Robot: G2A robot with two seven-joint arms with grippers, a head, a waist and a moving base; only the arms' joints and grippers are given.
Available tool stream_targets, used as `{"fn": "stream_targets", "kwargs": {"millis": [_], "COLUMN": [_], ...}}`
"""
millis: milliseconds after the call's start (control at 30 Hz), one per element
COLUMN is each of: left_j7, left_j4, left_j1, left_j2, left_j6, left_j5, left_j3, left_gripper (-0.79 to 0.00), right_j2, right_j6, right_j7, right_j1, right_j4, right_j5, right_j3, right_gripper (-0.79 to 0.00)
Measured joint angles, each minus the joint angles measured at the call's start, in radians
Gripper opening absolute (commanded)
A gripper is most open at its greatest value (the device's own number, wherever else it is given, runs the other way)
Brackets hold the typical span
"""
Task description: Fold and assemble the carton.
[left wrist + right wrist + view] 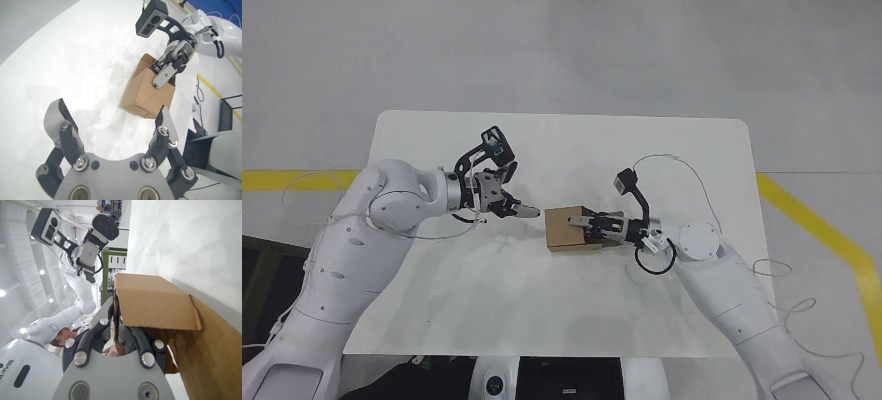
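— So, what has the right gripper (156,74) got?
— It's pinched on a side wall of the carton (567,229), one finger inside and one outside. The carton is held above the table (442,300).
— And the left gripper (525,211)?
— Spread wide, holding nothing, near the carton's closed end, not touching it.

1. A white desk (492,300) with rounded corners carries the work.
2. One brown cardboard carton (564,230) is held up above it, a little right of the middle and well away from every edge.
3. The carton is held on one side: its tucked, closed end faces the desk's left, and its open end, with loose flaps, faces right.
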Motion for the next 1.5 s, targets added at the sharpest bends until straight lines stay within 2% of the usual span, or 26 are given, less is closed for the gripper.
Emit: {"fn": "stream_targets", "kwargs": {"millis": [33, 67, 133, 167, 200, 233, 267, 300, 500, 733, 900, 1033, 1167, 1433, 1467, 1500], "left_j7": [0.011, 0.023, 0.037, 0.047, 0.053, 0.060, 0.070, 0.077, 0.081, 0.083, 0.131, 0.226, 0.377, 0.633, 0.659, 0.676], "left_j4": [-0.008, -0.015, -0.022, -0.026, -0.029, -0.032, -0.034, -0.036, -0.037, -0.039, -0.096, -0.109, -0.106, -0.020, -0.001, 0.014], "left_j1": [0.011, 0.025, 0.042, 0.051, 0.057, 0.061, 0.066, 0.069, 0.072, 0.073, 0.093, 0.119, 0.137, 0.118, 0.111, 0.104], "left_j2": [0.003, 0.007, 0.013, 0.016, 0.018, 0.020, 0.022, 0.023, 0.025, 0.025, 0.027, 0.023, 0.013, -0.015, -0.019, -0.023], "left_j6": [-0.026, -0.061, -0.105, -0.128, -0.143, -0.155, -0.168, -0.174, -0.181, -0.179, -0.187, -0.225, -0.244, -0.237, -0.235, -0.231], "left_j5": [0.017, 0.040, 0.069, 0.082, 0.091, 0.101, 0.112, 0.119, 0.125, 0.126, 0.234, 0.310, 0.435, 0.657, 0.682, 0.698], "left_j3": [-0.007, -0.015, -0.024, -0.030, -0.034, -0.038, -0.043, -0.045, -0.047, -0.047, -0.040, -0.018, 0.015, 0.115, 0.132, 0.143], "left_gripper": [0.000, 0.000, 0.000, 0.000, 0.000, 0.000, 0.000, 0.000, 0.000, 0.000, 0.000, 0.000, 0.000, 0.000, 0.000, 0.000], "right_j2": [-0.003, -0.007, -0.012, -0.015, -0.018, -0.020, -0.023, -0.024, -0.016, 0.021, 0.044, 0.061, 0.075, 0.098, 0.102, 0.106], "right_j6": [-0.003, -0.006, -0.010, -0.012, -0.014, -0.016, -0.019, -0.020, -0.017, 0.046, 0.086, 0.102, 0.104, 0.102, 0.103, 0.103], "right_j7": [-0.005, -0.013, -0.026, -0.034, -0.039, -0.042, -0.044, -0.045, -0.013, 0.091, 0.137, 0.160, 0.195, 0.268, 0.290, 0.307], "right_j1": [0.006, 0.013, 0.024, 0.030, 0.034, 0.038, 0.043, 0.049, 0.069, 0.029, -0.014, -0.036, -0.051, -0.071, -0.072, -0.073], "right_j4": [0.012, 0.027, 0.048, 0.062, 0.072, 0.082, 0.091, 0.097, 0.077, -0.034, -0.123, -0.174, -0.217, -0.284, -0.295, -0.301], "right_j5": [-0.003, -0.006, -0.010, -0.013, -0.014, -0.014, -0.014, -0.012, -0.009, -0.026, -0.043, -0.063, -0.052, -0.031, -0.036, -0.043], "right_j3": [-0.007, -0.015, -0.026, -0.032, -0.037, -0.041, -0.044, -0.045, -0.008, 0.082, 0.139, 0.188, 0.235, 0.309, 0.318, 0.325], "right_gripper": [-0.785, -0.720, -0.674, -0.622, -0.536, -0.431, -0.058, 0.000, 0.000, 0.000, 0.000, 0.000, 0.000, 0.000, -0.693, -0.785]}}
